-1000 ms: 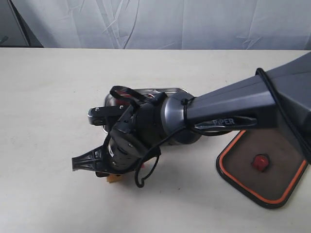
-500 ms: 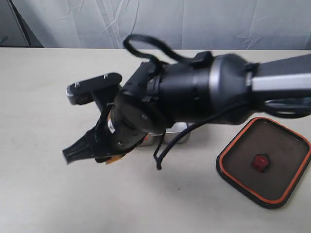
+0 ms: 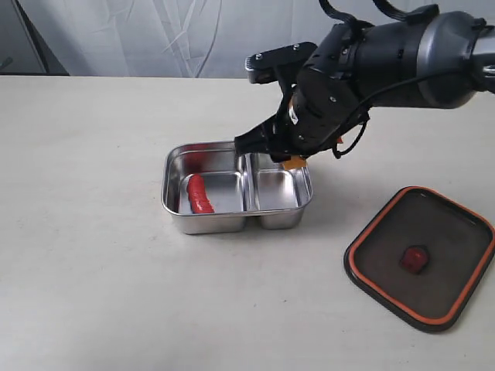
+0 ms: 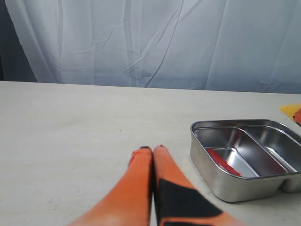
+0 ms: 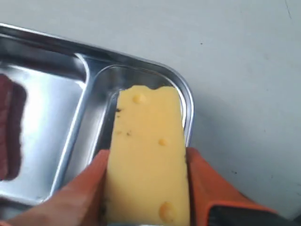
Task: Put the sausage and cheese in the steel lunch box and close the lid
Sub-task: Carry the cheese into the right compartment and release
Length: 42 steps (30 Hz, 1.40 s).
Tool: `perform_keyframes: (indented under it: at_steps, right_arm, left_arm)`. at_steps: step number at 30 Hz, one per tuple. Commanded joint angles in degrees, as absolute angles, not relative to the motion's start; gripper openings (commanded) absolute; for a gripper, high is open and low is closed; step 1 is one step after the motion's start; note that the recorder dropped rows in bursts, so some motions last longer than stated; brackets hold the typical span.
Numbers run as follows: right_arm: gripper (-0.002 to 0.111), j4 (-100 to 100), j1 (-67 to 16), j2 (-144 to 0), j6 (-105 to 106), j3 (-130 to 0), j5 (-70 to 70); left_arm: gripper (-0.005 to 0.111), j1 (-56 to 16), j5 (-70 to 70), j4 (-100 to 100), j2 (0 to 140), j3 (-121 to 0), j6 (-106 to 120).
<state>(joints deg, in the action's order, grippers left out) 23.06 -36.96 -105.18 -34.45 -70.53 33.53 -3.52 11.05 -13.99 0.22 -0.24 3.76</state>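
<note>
The steel lunch box (image 3: 175,207) stands mid-table, and the red sausage (image 3: 199,193) lies in its larger left compartment. My right gripper (image 3: 291,161) hovers over the far edge of the smaller right compartment, shut on the yellow cheese (image 3: 294,163). In the right wrist view the cheese (image 5: 148,150) fills the gap between the orange fingers (image 5: 87,183) above that compartment's corner (image 5: 184,92). The dark lid (image 3: 456,255) lies flat on the table to the right. My left gripper (image 4: 153,149) is shut on nothing, raised over the table beside the box (image 4: 221,183) and sausage (image 4: 223,162).
A white curtain hangs behind the table's far edge. The lid's red valve tab (image 3: 414,258) faces up. Bare beige tabletop lies to the left of and in front of the box. The left arm does not show in the exterior view.
My right arm has risen from the table in front of the box and swung back and right, carrying the cheese over the smaller compartment. The box and sausage show again.
</note>
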Motion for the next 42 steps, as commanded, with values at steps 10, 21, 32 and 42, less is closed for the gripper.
perform_keyframes:
  at_steps: [10,21,32,42]
  right_arm:
    - [-0.001,17.8,-34.8,-112.8,-23.9,-70.5,29.4]
    - [0.074,17.2,-34.8,-112.8,-23.9,-70.6,34.7]
    - [0.077,5.9,-35.0,-102.3,-16.5,-70.6,35.0]
    - [0.077,7.4,-35.0,-93.2,-15.6,-63.7,52.9]
  left_arm:
    - [0.000,-3.5,10.5,-13.8,0.0,0.0,3.6]
    - [0.000,-3.5,10.5,-13.8,0.0,0.0,3.6]
    - [0.000,-3.5,10.5,-13.8,0.0,0.0,3.6]
    - [0.000,-3.5,10.5,-13.8,0.0,0.0,3.6]
